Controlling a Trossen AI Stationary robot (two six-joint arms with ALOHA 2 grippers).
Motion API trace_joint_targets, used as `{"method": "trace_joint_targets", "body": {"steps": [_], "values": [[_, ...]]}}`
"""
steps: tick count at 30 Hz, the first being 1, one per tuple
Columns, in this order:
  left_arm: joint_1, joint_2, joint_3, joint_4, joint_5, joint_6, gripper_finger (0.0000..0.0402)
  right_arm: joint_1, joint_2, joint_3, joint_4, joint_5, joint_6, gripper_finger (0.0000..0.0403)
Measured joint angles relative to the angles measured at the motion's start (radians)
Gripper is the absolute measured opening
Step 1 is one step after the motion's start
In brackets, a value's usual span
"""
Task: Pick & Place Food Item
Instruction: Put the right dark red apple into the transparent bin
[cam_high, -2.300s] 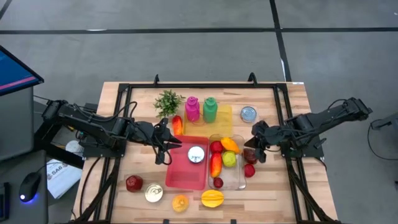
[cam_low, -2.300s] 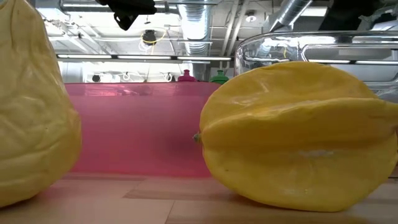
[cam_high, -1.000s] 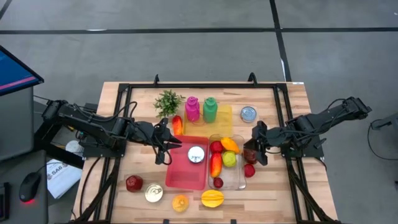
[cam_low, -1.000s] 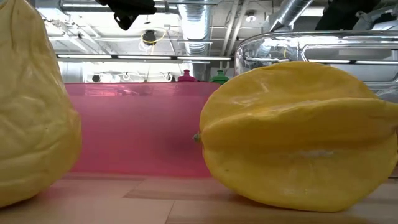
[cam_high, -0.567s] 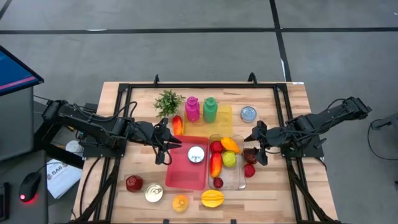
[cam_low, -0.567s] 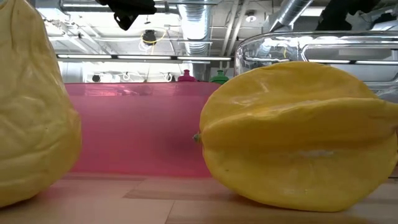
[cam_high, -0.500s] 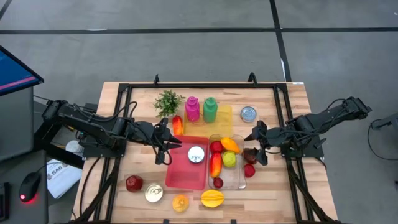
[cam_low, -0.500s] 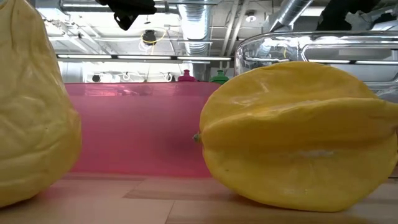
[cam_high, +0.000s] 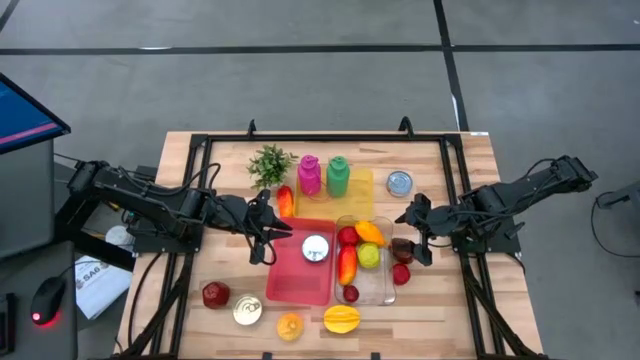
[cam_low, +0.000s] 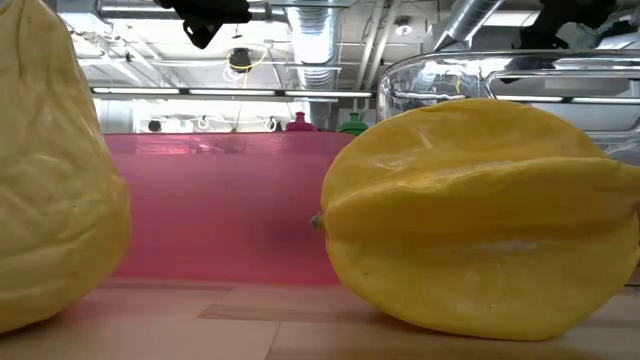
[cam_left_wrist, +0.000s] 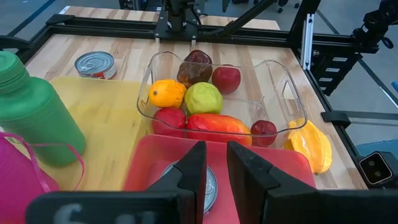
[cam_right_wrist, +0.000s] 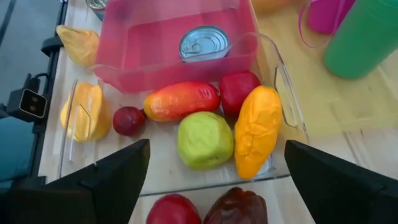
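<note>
A clear container right of the pink tray holds several fruits: a red-orange one, a green one, an orange one and red ones. A dark red fruit lies just outside the container's right wall, beside a red fruit. My right gripper stands open over it, one finger on either side, not touching. My left gripper is slightly open above the tray's left edge with nothing in it.
A can sits in the pink tray. Green and pink bottles, a plant and a second can stand at the back. A star fruit, an orange fruit and a third can lie near the front edge.
My right gripper has opened wide over the dark red fruit, which stays by the container's right wall. The arm itself has kept its place.
</note>
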Motion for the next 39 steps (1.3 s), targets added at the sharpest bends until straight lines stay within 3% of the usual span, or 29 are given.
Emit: {"method": "trace_joint_targets", "body": {"steps": [12,22,39], "values": [[0.0,0.0,0.0,0.0,0.0,0.0,0.0053,0.0,0.0,0.0,-0.111,0.0,0.006,0.0366],[0.0,0.0,0.0,0.0,0.0,0.0,0.0053,0.0,0.023,0.0,-0.256,0.0,0.141,0.0366],[0.0,0.0,0.0,0.0,0.0,0.0,0.0053,0.047,0.299,0.0,-0.307,0.031,0.199,0.0366]]}}
